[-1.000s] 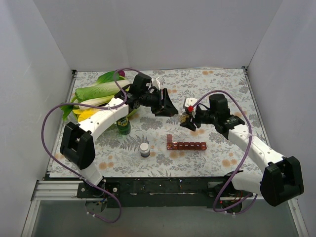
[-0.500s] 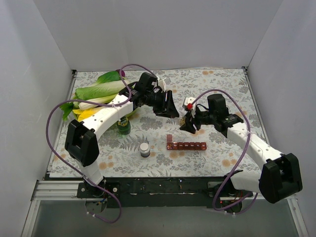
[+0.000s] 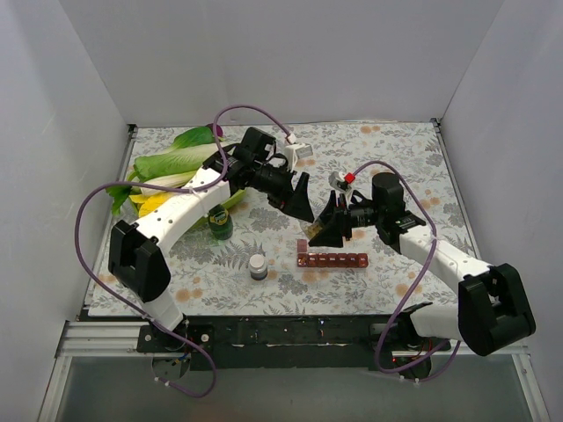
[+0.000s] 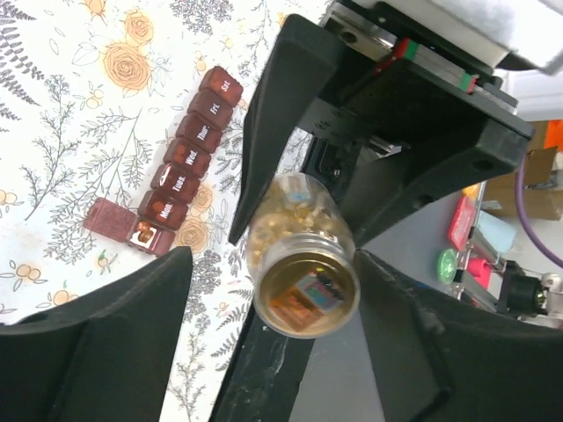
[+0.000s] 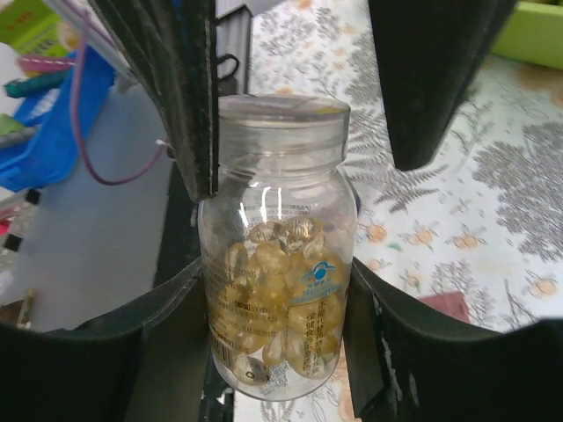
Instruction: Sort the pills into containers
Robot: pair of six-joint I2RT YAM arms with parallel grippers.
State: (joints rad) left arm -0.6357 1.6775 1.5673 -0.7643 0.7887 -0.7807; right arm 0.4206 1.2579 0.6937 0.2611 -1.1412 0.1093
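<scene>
Leftmost, leafy greens [image 3: 176,163] lie in a green bowl on the floral table cover [image 3: 405,145]. Next we note a green bottle [image 3: 220,223] with a dark cap, upright, and a small grey bottle [image 3: 258,265], white-capped, nearer the arm bases. At centre the left gripper [image 4: 274,259] is spread wide, one finger on either side of the lidded end of a clear bottle [image 5: 277,290] of yellow capsules [image 5: 264,264]; we cannot tell whether they touch it. The right gripper [image 5: 277,294] pinches that bottle by its body. Just below it in the top view, the dark red containers [image 3: 332,259] lie flat on the cover. Leftmost lid open, the other six shut.
</scene>
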